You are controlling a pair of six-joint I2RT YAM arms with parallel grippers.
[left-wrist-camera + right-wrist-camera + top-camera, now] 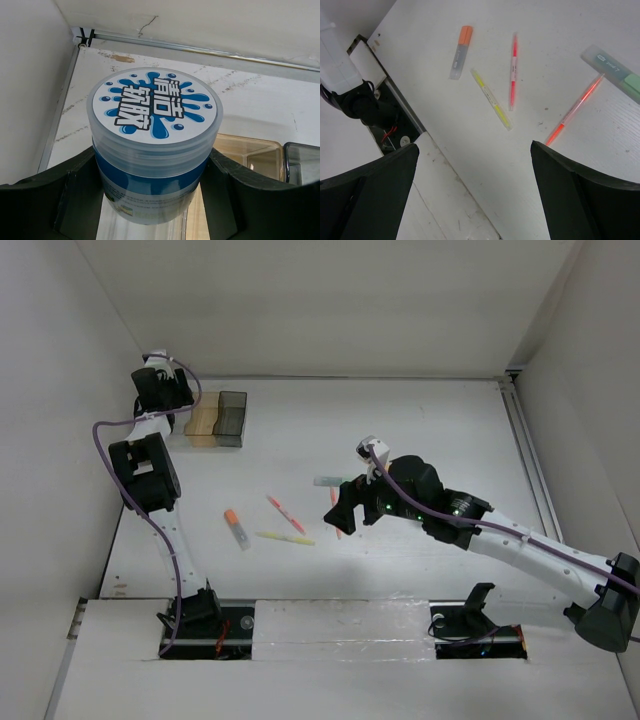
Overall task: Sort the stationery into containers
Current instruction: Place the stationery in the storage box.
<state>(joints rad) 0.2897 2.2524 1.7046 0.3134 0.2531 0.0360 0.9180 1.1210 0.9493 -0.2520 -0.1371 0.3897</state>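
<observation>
- Bins (215, 420) stand in a row at the far left of the table (420, 420). The amber bin (250, 152) and the dark grey bin (302, 162) show plainly, with the grey one at the row's right end. Anything at the row's left end is hidden behind the arm.
- Left end effector (150, 200) is at the left end of the bins. Its two fingers (70, 195) are partly spread and press against opposite sides of a round jar (154, 105).
- The jar has a translucent lid with a blue-and-white splash label and a blue band round its body. It sits just left of the amber bin; whether it hangs over a bin or beside the row cannot be told.
- Right end effector (475, 195) hovers well apart from the bins, to their right and on their near side. Its jaws are spread wide with nothing between them.
- Five items lie loose on the table, all well apart from the bins on that same near-right side: an orange-capped marker (460, 52), a yellow pen (491, 99), an orange-red pen (513, 70), a second orange-red pen (575, 110) and a green-capped marker (615, 72).
- Of these, the green-capped marker lies farthest to the right of the bins.
</observation>
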